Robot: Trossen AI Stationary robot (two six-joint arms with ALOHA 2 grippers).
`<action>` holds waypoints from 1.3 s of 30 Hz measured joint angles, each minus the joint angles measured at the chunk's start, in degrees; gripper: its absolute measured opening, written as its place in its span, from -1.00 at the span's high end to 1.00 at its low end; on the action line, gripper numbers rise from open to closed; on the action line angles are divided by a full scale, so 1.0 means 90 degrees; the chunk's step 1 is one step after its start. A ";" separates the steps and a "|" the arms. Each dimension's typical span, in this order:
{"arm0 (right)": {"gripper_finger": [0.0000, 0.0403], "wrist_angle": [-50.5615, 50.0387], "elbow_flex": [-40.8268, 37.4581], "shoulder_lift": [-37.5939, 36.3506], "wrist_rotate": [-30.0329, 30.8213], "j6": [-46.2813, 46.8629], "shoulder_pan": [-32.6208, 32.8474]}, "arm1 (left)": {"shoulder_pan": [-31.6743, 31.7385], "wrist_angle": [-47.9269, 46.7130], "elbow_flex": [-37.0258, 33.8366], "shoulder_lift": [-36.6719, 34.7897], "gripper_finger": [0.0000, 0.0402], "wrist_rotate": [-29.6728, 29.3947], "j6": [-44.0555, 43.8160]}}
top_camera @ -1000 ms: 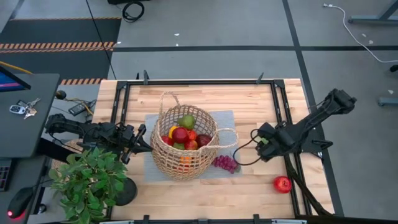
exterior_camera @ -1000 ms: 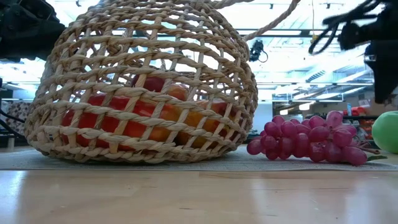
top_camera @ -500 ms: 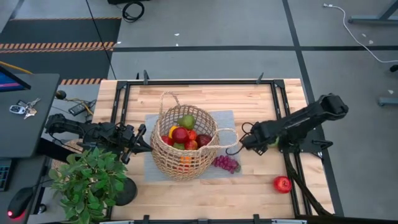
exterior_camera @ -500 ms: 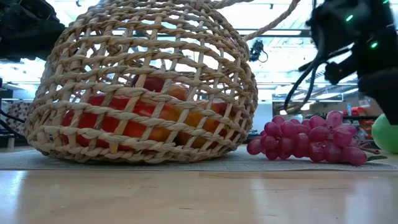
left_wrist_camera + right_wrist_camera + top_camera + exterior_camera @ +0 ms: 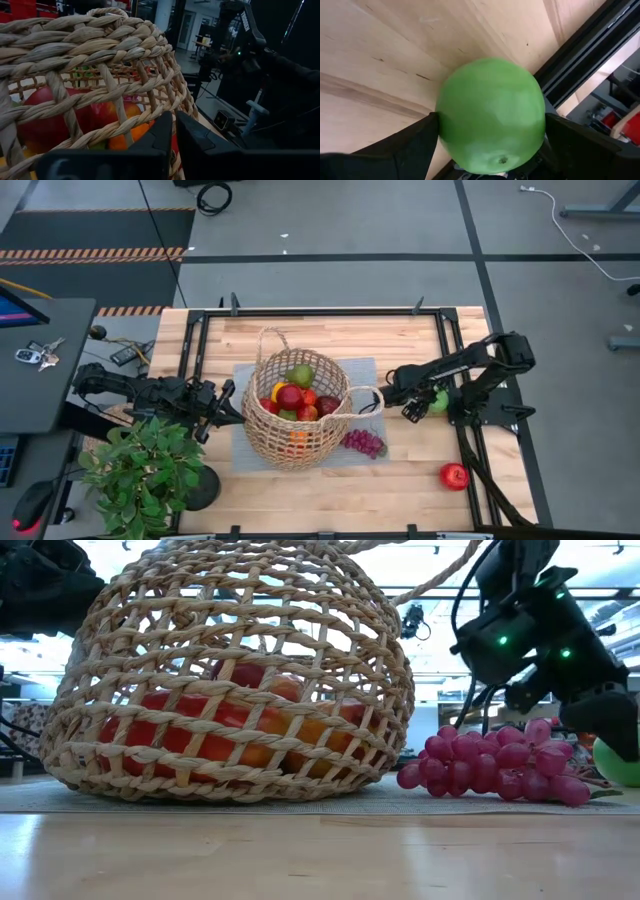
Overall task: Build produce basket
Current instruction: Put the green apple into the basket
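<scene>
The wicker basket [image 5: 297,412] stands on a grey mat [image 5: 365,370] at the table's middle, with red, green and orange fruits inside. Purple grapes [image 5: 363,443] lie on the mat's near right corner, and a red apple [image 5: 454,475] lies near the table's front right. A round green fruit [image 5: 438,400] rests on the wood beside the right rail. My right gripper [image 5: 491,117] is open, slanting down, with one finger on each side of the fruit. My left gripper [image 5: 174,120] is shut and level at the basket's left wall [image 5: 245,412]. My right gripper has its two fingers [image 5: 415,145] flanking the green fruit's widest part [image 5: 490,120], coming at it slanting from above. I cannot tell whether the fingers touch it. My left gripper's shut tips stand against the basket's woven wall [image 5: 150,112]. Whether they touch it does not show.
A leafy potted plant [image 5: 145,470] stands at the table's near left corner, close to the left arm. Black frame rails [image 5: 452,360] run along the table's sides, and the right one passes just beyond the green fruit. Bare wood lies in front of the mat.
My right gripper has swung toward the table's left and gone down, tipping its fingers downward around the green fruit. The fruit has stayed where it lay. The basket, grapes and apple have not moved.
</scene>
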 joint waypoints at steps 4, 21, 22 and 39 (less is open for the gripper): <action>-0.80 0.0015 0.0010 0.0184 -0.0093 -0.0226 -0.0165 | 0.0000 0.0000 0.0000 0.0000 0.86 0.0000 0.0000; -0.72 -0.0353 0.0361 -0.0003 -0.0161 -0.0446 0.0123 | 0.0000 0.0002 -0.0001 0.0000 0.85 0.0000 0.0000; -0.72 -0.0493 0.0466 -0.0003 -0.0131 -0.0406 0.0190 | 0.0000 0.0002 0.0002 0.0000 0.85 0.0000 0.0002; -0.72 -0.1380 0.2144 -0.0127 0.1181 -0.0305 0.0525 | 0.0000 0.0000 0.0002 -0.0002 0.84 -0.0002 0.0000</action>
